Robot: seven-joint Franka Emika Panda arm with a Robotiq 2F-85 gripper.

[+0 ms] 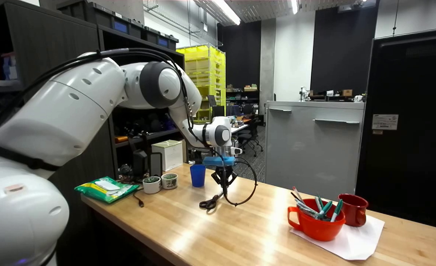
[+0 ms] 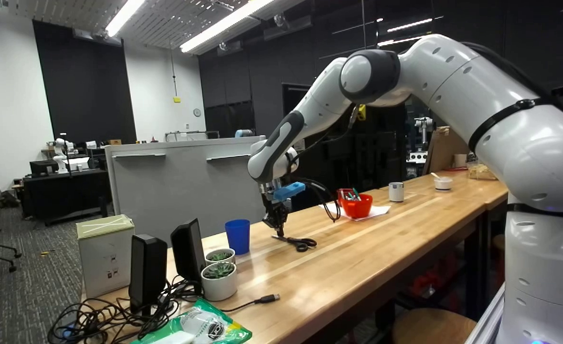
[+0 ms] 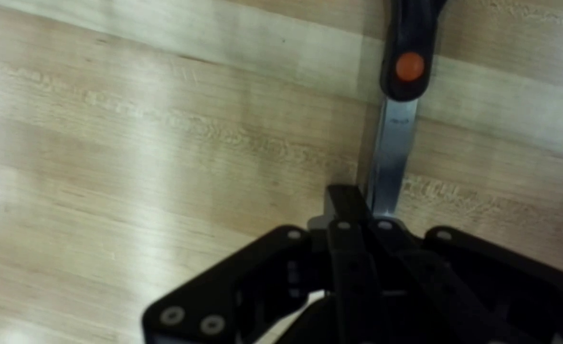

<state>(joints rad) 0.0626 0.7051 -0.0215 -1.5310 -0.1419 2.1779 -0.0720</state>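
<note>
My gripper [image 3: 347, 203] is shut, its fingertips low over the wooden table beside the blades of a pair of scissors [image 3: 396, 148]. In the wrist view the steel blade runs down along the right of the fingertips and passes out of sight behind the right finger. Nothing shows between the fingers. The black handles lie away from my gripper in both exterior views, where the scissors [image 1: 209, 203] appear on or very close to the tabletop; whether they touch my fingers I cannot tell. Behind the gripper [image 2: 280, 233] stands a blue cup [image 2: 238, 237].
Two potted succulents [image 2: 219, 282], black speakers [image 2: 147, 272] with tangled cables, a white box [image 2: 107, 258] and a green packet [image 1: 107, 188] crowd one table end. A red bowl [image 1: 319, 227] of markers and a dark red mug [image 1: 354, 208] stand on white paper [image 1: 365, 240].
</note>
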